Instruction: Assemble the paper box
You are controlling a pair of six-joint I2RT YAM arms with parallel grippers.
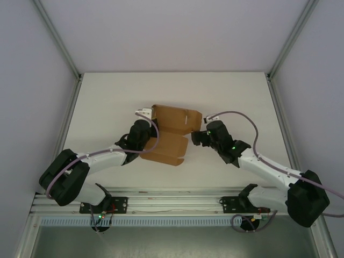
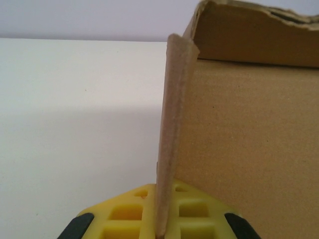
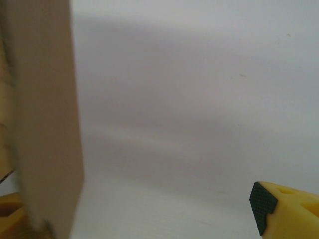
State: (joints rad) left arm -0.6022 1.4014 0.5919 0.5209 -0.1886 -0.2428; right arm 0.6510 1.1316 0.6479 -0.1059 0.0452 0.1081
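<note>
Here, left gripper (image 2: 160, 221) pinches a flap of the paper box (image 1: 171, 134); right gripper (image 1: 196, 137) gapes wide. Fold slowly, bracing the opposite wall.

tan-brown thin cardboard paper box (image 1: 172, 122): matt, finely fibrous, ragged rough top edge | white flat table (image 1: 107, 102): smooth, matt | left gripper (image 2: 162, 221): yellow plastic fingers (image 2: 119, 216), smooth, low sheen; black rubbery pads (image 2: 79, 226)

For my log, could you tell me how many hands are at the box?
2. The left hand is shut on a flap at the box's left side; the right hand is open at its right edge.
</note>
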